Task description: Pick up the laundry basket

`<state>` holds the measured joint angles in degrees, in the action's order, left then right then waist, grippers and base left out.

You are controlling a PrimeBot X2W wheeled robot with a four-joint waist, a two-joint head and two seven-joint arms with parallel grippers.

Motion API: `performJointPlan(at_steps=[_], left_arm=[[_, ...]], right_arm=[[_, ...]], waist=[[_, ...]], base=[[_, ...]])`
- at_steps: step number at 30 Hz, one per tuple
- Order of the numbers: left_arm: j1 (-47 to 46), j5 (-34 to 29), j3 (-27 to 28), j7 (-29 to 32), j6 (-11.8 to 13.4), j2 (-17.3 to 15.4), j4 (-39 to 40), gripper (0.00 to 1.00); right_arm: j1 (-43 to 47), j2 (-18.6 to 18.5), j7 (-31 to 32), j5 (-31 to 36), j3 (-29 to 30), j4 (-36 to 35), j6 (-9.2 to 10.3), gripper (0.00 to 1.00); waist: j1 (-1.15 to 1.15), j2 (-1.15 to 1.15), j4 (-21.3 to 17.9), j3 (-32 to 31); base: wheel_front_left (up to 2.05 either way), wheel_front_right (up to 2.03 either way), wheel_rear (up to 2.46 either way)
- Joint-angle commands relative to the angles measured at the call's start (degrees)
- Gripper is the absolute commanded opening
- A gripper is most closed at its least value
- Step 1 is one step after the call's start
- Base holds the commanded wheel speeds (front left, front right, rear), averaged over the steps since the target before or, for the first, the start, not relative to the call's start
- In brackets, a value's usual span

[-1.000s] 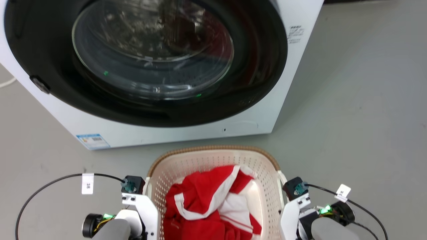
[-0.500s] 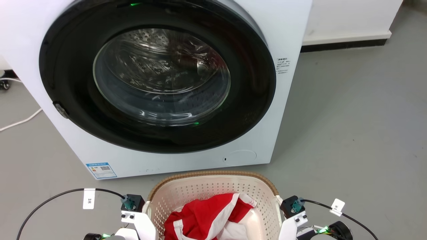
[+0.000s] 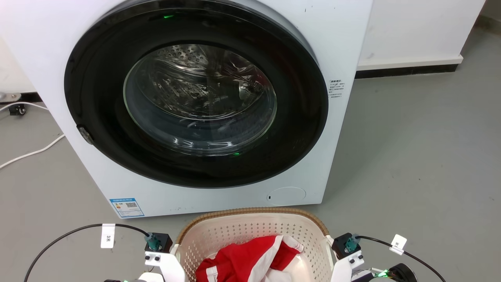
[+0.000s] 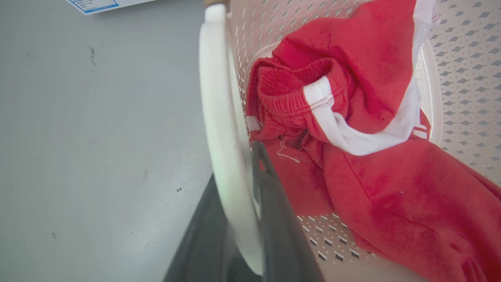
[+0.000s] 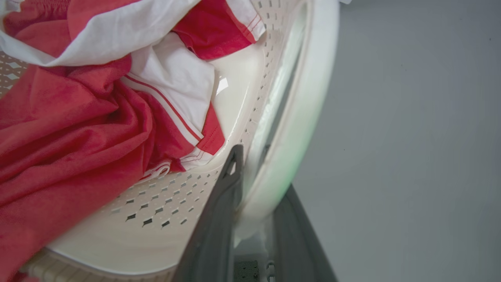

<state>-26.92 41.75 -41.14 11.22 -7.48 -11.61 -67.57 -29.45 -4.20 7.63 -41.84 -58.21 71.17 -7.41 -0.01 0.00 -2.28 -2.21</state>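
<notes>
Nearest the robot, the left gripper (image 4: 236, 172) was clamped across the white left handle (image 4: 217, 109) of the laundry basket (image 3: 250, 214). One dark finger sat inside the perforated wall and one outside. The right gripper (image 5: 261, 172) was closed the same way across the right handle (image 5: 311, 94). The basket sat between the two arms, low in the head view. Whether its base was clear of the grey floor (image 3: 411, 156) could not be told. A crumpled red and white garment (image 4: 391, 188) lay loose inside.

Both holds were narrow fingers on smooth, rounded plastic. If the arms rose unevenly, a handle would probably twist or slide in its jaws, tipping the basket and spilling the garment. The left inner finger lay just beside the cloth and might snag it. Squeezing the arms inward or spreading them could flex the thin walls and pop a handle free.

Just beyond the basket's far rim stood the washing machine (image 3: 344, 43), its round door (image 3: 199, 98) closed. Any forward swing during the lift would likely knock the rim against its front panel.
</notes>
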Motion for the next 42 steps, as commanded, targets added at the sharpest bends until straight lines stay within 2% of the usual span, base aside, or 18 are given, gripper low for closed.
performJointPlan(at_steps=[1, 42], left_arm=[[0.26, 0.12, -0.29, 0.17, 0.09, -0.78, 0.19, 0.0], [-0.23, 11.21, -10.32, 2.05, 0.02, -1.9, 0.14, 0.0]], right_arm=[[-0.16, -0.82, 0.08, 0.03, -0.49, 0.16, -0.14, 0.0], [-0.1, -1.56, 2.14, -9.38, -7.96, 0.68, -0.15, 0.0]], waist=[[0.01, 0.0, 0.06, -0.08], [0.01, 0.0, 1.06, -0.83]], base=[[0.0, 0.0, 0.0], [0.0, 0.0, 0.0]])
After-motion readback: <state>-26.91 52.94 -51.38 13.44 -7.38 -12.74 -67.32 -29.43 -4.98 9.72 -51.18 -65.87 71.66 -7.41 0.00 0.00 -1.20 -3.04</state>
